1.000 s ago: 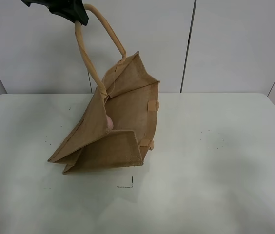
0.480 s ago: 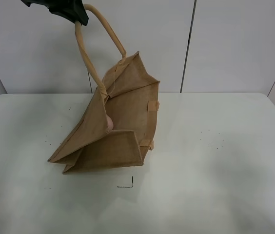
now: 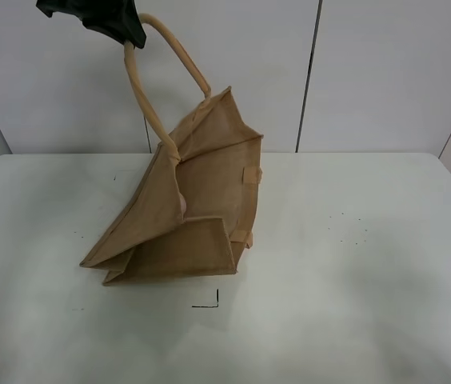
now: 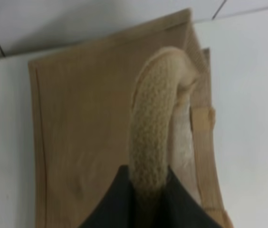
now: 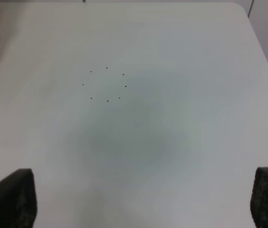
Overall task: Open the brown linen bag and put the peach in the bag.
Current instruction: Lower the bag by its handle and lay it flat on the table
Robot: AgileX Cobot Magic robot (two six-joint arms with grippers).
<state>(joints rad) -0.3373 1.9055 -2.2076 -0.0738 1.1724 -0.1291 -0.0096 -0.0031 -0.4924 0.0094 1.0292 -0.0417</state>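
Observation:
The brown linen bag [image 3: 197, 200] stands tilted on the white table [image 3: 353, 272], its mouth facing right and up. My left gripper [image 3: 132, 34] is high at the upper left, shut on one tan loop handle [image 3: 149, 96], and holds that side of the bag up. In the left wrist view the dark fingers [image 4: 110, 204] clamp the woven handle [image 4: 153, 123] above the bag [image 4: 81, 128]. The peach is mostly hidden behind the bag's wall. My right gripper [image 5: 143, 199] is open and empty over bare table, out of the exterior view.
A small black corner mark [image 3: 209, 302] lies on the table in front of the bag. A ring of small black dots [image 3: 352, 228] is on the right half, also in the right wrist view [image 5: 106, 84]. A white panelled wall stands behind the table.
The bag's lifted side has shifted slightly. The pink peach that showed at the bag's mouth is now mostly covered by the bag's wall. The left gripper stays on the handle.

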